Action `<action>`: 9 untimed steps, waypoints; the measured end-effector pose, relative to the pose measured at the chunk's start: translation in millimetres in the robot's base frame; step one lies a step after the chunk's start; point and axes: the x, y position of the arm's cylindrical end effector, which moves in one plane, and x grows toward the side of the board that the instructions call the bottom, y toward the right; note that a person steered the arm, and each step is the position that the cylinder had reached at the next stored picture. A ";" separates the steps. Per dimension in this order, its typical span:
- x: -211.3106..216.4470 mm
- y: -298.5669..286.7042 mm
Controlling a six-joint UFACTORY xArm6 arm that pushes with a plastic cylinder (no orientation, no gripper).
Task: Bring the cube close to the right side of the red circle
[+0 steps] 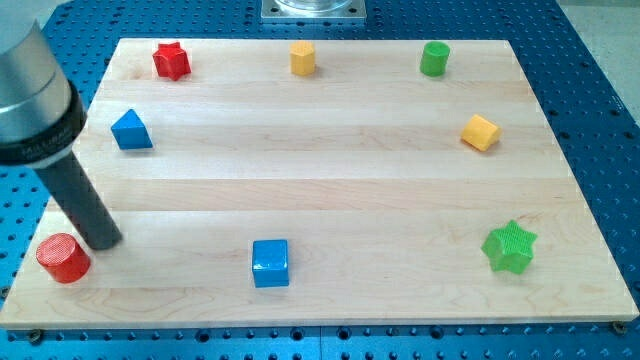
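The blue cube point(270, 263) sits near the view's bottom, left of centre. The red circle point(63, 258), a short red cylinder, sits at the bottom left corner of the wooden board point(330, 190). My tip point(104, 241) rests on the board just up and to the right of the red circle, almost touching it. The cube lies well to the right of the tip, with bare board between them.
A blue triangle point(131, 130) is at the left, a red star point(171, 61) at top left, a yellow block point(302, 58) at top centre, a green cylinder point(435, 58) at top right, a yellow block point(480, 132) at right, and a green star point(510, 246) at bottom right.
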 end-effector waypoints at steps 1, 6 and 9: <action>-72.0 47.7; 45.6 185.1; -29.7 106.3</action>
